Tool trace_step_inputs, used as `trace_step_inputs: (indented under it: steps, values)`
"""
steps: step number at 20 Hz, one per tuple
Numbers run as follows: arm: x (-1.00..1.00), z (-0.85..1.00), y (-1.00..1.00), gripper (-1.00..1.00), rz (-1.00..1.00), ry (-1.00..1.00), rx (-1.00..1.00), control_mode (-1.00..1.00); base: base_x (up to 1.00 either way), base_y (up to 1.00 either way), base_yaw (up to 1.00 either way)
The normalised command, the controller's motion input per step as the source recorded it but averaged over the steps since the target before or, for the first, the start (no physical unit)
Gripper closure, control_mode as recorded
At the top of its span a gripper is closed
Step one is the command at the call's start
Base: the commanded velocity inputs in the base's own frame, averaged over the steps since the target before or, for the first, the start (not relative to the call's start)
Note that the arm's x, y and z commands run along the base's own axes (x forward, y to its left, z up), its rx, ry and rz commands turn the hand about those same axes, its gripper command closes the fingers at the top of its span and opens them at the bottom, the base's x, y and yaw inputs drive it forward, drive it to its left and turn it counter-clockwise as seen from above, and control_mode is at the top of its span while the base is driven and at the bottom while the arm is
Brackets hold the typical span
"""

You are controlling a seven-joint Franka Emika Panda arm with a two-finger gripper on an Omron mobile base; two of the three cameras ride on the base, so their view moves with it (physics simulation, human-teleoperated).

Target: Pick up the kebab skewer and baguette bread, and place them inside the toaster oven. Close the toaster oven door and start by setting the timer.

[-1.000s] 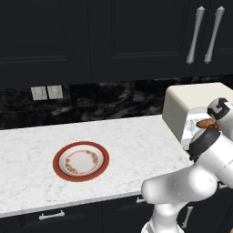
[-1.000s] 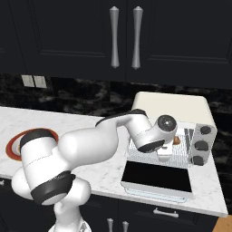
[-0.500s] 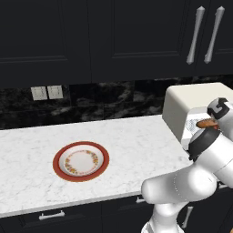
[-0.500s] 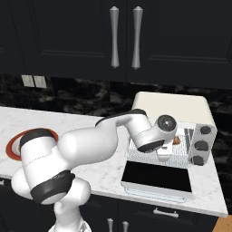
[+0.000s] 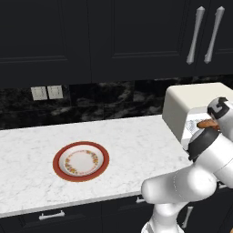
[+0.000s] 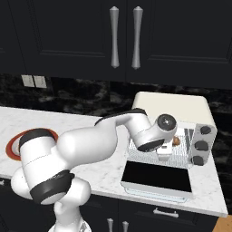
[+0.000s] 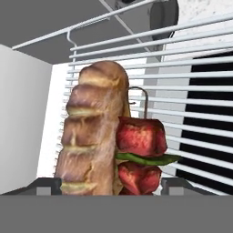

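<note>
Straight ahead of the jaws, inside the toaster oven (image 6: 172, 111), the bread and the skewer lie side by side on the wire rack (image 7: 195, 109), so both foods are already where the task wants them. The toaster oven is the biggest thing here: a cream box at the end of the marble counter (image 5: 132, 136), with its door (image 6: 156, 176) folded down flat in front, below and behind the hand. In the hand view the baguette bread (image 7: 93, 132) lies between the two fingertips, toward the left one, its long axis running away from the jaws into the oven. The kebab skewer (image 7: 139, 150) lies along the same line, touching the bread's right flank, its red and green chunks nearest the gripper (image 7: 111, 184) and its thin bare end pointing away. The jaws stand spread, one tip to each outer side of the pair, and neither pad looks pressed against the food, so I judge this a release and not a pinch. What the coming move turns on is that the food lies dead ahead and the door low behind, so the hand should back straight out along the loaf's axis before reaching down for the door. Hard to tell: the near ends of bread and skewer are cut off at the bottom of the hand view, and the arm covers most of the oven mouth from both base cameras. The empty plate (image 5: 81, 161) sits well apart, far to the left.
</note>
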Motion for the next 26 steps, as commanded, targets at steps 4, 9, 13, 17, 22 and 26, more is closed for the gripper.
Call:
trace_step_inputs:
  steps: [4,9,13,17,22,26]
  values:
    - [-0.07,0.06,-0.14,-1.0,0.05,-0.06,0.01,-1.0,0.0,0.0,0.0]
    - [-0.84,0.17,-0.16,-1.0,0.15,-0.17,-0.03,-1.0,0.0,0.0,0.0]
    - [-0.84,0.32,-0.08,-1.0,0.23,-0.12,-0.11,-1.0,0.0,0.0,0.0]
    - [-0.28,0.47,0.01,-1.0,0.23,-0.04,-0.18,-1.0,0.0,0.0,0.0]
    - [-0.22,0.09,0.04,-1.0,0.35,0.01,-0.24,-1.0,0.0,0.0,0.0]
    - [-0.43,-0.02,0.14,-1.0,0.5,-0.04,-0.28,-1.0,0.0,0.0,0.0]
